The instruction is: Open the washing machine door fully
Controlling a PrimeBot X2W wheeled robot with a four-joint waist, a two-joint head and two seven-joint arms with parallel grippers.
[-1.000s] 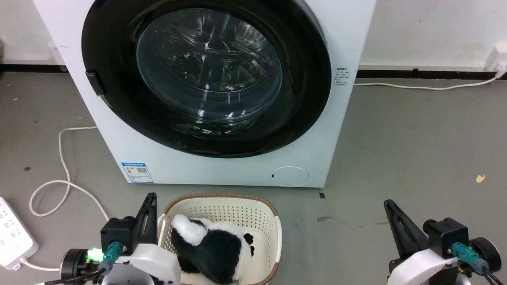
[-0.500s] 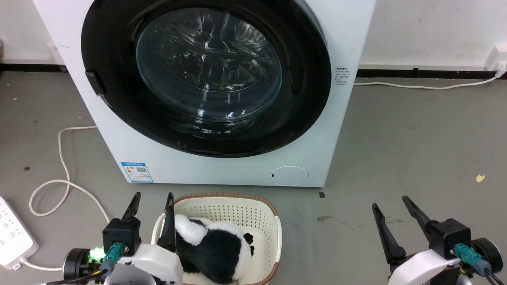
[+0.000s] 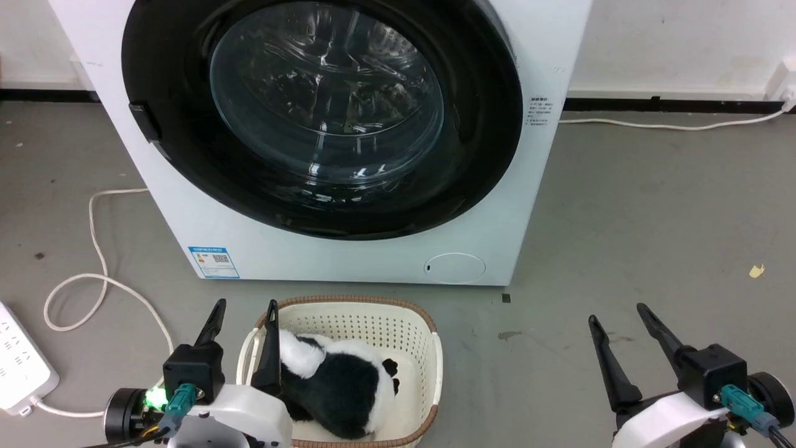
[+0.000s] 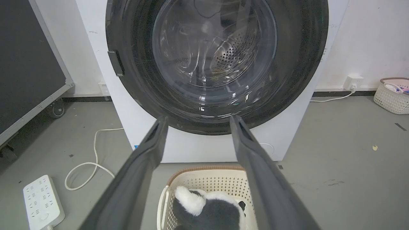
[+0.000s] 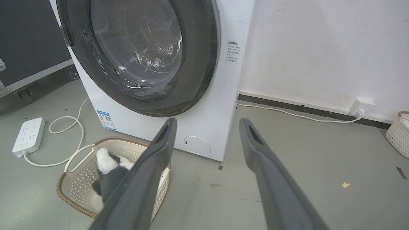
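Note:
The white washing machine [image 3: 348, 261] stands ahead on the grey floor. Its large round glossy black door [image 3: 485, 143] lies flush against the front, with the clear glass bowl [image 3: 326, 93] at centre and a small dark handle tab [image 3: 144, 122] at its left rim. The same door [image 4: 300, 64] shows in the left wrist view, and the door [image 5: 198, 64] shows in the right wrist view too. My left gripper [image 3: 244, 311] is open at the lower left, well short of the machine. My right gripper [image 3: 619, 314] is open at the lower right, nothing between its fingers.
A cream basket [image 3: 429, 348] holding a black-and-white plush toy [image 3: 342, 386] sits on the floor before the machine, beside my left gripper. A white power strip [image 3: 18, 367] and looped cable [image 3: 93, 274] lie at left. Another cable [image 3: 671, 126] runs along the wall at right.
Both grippers have opened from shut. The head camera has shifted slightly, so the machine sits a little higher in the picture.

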